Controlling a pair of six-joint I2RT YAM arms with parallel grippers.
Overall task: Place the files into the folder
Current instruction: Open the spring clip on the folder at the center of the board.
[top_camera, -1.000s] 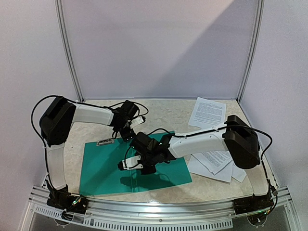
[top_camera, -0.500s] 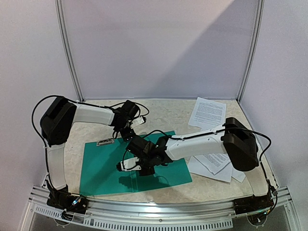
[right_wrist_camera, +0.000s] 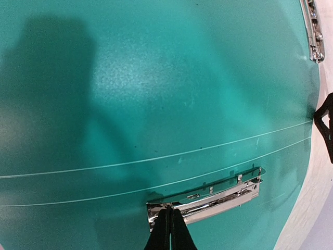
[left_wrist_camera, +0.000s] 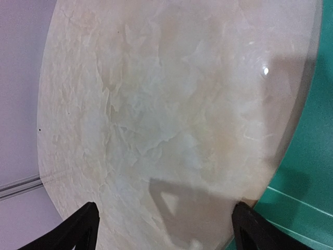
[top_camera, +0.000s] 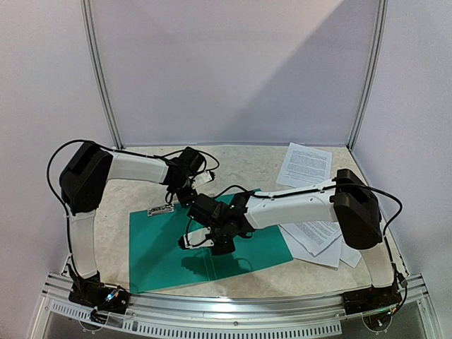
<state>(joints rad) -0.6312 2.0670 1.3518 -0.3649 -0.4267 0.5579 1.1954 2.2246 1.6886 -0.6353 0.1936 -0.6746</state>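
Folder [top_camera: 162, 247] lies flat; right gripper [right_wrist_camera: 169, 229], pinched together, touches its metal clip [right_wrist_camera: 218, 195]; left gripper [left_wrist_camera: 164, 221] spread wide nearby.

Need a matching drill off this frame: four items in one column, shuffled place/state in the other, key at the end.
Column 1
1. folder
2. files
3. left gripper
4. right gripper

Column 2
A. shut, tips at the metal clip
B. open, over bare table beside the folder's edge
C. loose white sheets at the table's right side
D. teal, lying flat at the middle of the table

Pairs: 1-D, 2-C, 3-B, 4-A
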